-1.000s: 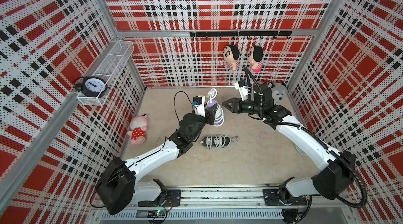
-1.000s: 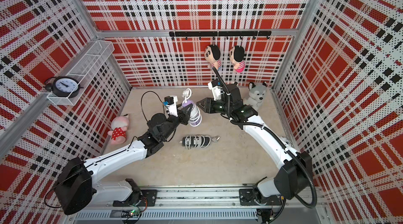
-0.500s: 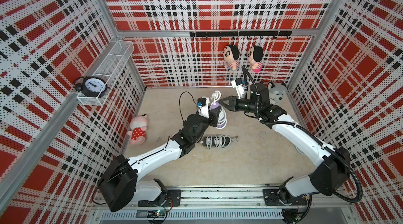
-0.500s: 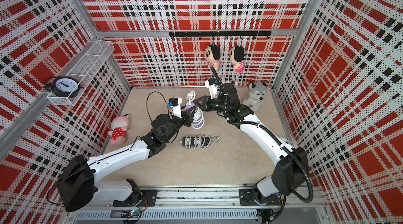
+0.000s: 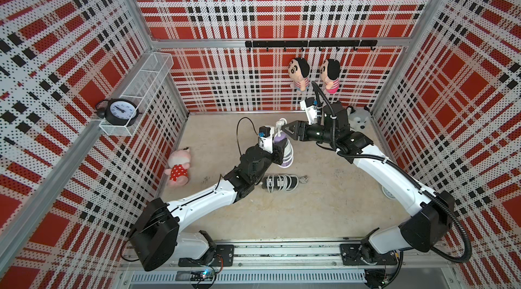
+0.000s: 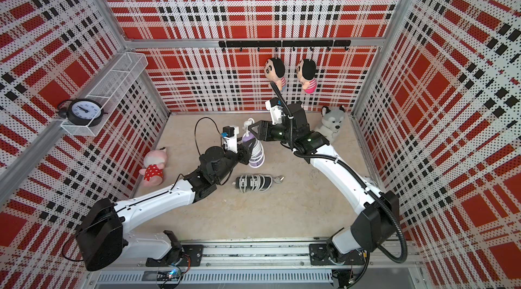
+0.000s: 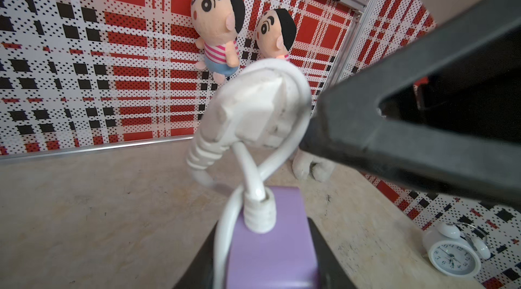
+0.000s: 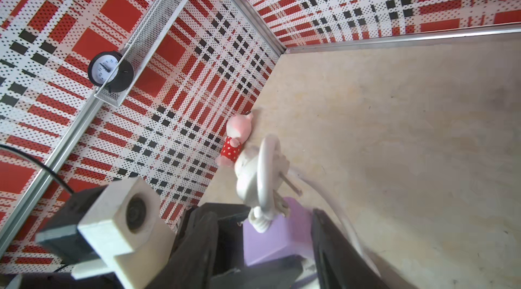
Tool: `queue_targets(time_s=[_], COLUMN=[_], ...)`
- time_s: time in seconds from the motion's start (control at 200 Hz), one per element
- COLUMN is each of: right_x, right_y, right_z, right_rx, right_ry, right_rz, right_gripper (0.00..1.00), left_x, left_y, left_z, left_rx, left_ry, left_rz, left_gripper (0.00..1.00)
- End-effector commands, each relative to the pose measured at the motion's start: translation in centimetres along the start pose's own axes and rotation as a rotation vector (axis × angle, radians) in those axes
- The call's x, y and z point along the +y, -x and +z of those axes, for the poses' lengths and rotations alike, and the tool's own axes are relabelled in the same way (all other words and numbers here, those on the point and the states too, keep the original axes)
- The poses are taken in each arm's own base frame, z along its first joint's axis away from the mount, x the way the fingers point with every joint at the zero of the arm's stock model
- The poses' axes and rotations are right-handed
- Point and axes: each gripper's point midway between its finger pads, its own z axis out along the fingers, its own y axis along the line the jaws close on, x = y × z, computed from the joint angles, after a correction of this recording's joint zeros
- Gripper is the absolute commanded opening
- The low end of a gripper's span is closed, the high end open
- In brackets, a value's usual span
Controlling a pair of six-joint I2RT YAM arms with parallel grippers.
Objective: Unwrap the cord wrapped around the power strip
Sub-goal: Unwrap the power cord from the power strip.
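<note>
So the purple power strip (image 5: 278, 141) is up off the surface (image 5: 324, 211), standing more or less on end around the middle of the cell, a bit toward the far side. The left pincer (image 5: 278, 151) is clamped on its body from the left, and in the left wrist view the purple block sits right between the two black fingers (image 7: 329, 268). The white cord (image 5: 287, 151) is wound around the lower part of the strip in several turns, and its plug (image 7: 248, 110) sticks up at the top end with a loop of cord curled around it. The right pincer (image 5: 285, 130) comes in from the right at plug height with its jaws spread apart. One tip is right up against that cord loop beside the plug, but it's pinching nothing as far as I can see. A second strip (image 5: 279, 182), dark with white cord wound round it, lies flat on the surface just on the near side of the held one. Off to the left there's a pink plush (image 5: 178, 167) by the wall. There's also a husky plush (image 5: 358, 119) in the far right corner, two dolls (image 5: 299, 73) hanging on the far wall, and a black clock (image 5: 120, 109) sitting in the wire shelf (image 5: 149, 76) on the left wall.
</note>
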Motion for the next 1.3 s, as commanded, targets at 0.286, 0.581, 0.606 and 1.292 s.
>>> queue_targets(time_s=[0.286,0.581,0.606,1.292], right_x=[-1.3,-0.8,-0.7,2.9], right_y=[0.5,0.2,0.2,0.3], right_z=[1.1,1.9,1.9,1.0], right_rx=[0.020,0.031,0.030,0.018], right_ry=[-0.093,-0.046,-0.037,0.299], right_rz=[-0.008,0.024,0.025,0.130], right_gripper=[0.54,0.53,0.52,0.20], left_x=[-1.7,-2.0,-2.0,-4.6], left_y=[3.9,3.6,3.5,1.9], left_z=[0.0,0.3,0.3,0.9], left_rx=[-0.098,-0.092,-0.089,-0.037], left_ry=[-0.032,-0.036,-0.033,-0.167], left_rz=[0.007,0.018,0.019,0.035], left_gripper=[0.00,0.00,0.00,0.00])
